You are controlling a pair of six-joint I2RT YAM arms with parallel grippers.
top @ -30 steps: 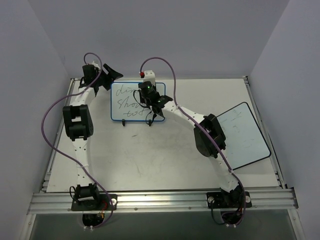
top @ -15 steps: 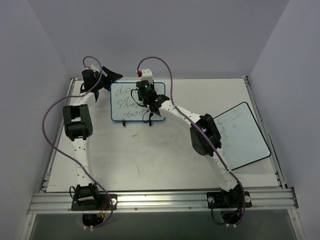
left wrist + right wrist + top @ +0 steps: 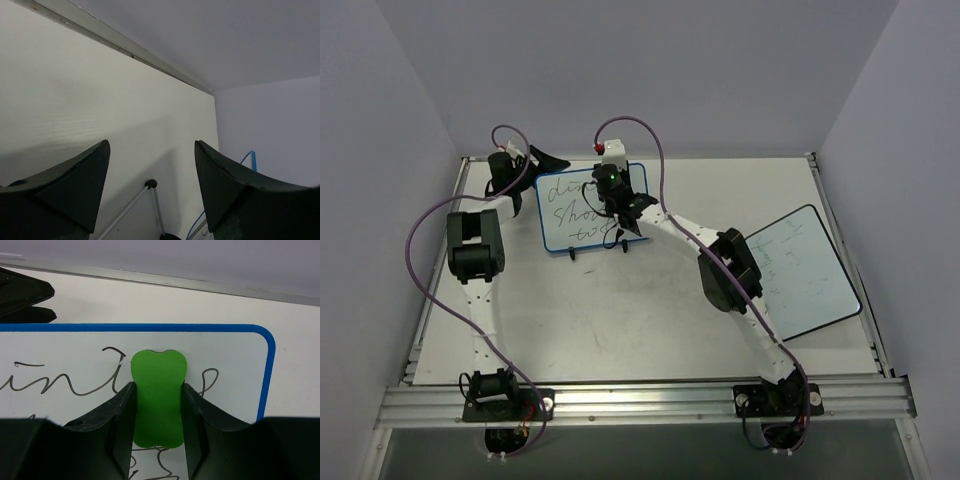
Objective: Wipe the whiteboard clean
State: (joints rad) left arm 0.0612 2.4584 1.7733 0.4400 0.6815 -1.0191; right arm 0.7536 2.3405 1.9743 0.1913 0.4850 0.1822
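Note:
The whiteboard (image 3: 563, 208), blue-framed with black handwriting, stands at the back of the table, tilted on small black feet. My right gripper (image 3: 616, 196) is shut on a green eraser (image 3: 158, 397) and presses it against the upper right part of the board's face (image 3: 60, 350), over the handwriting. My left gripper (image 3: 546, 160) is open and empty behind the board's upper left corner. In the left wrist view its gripper (image 3: 151, 145) is spread above a thin wire leg with a black foot (image 3: 151, 184).
A black-framed white board (image 3: 807, 270) lies flat at the right side of the table (image 3: 620, 310). A raised metal rail (image 3: 125, 49) runs along the table's back edge, with grey walls close behind and at both sides.
My left gripper has moved right, closer to the board's upper left corner. My right gripper has slid the eraser slightly left on the board. The board has shifted a little left.

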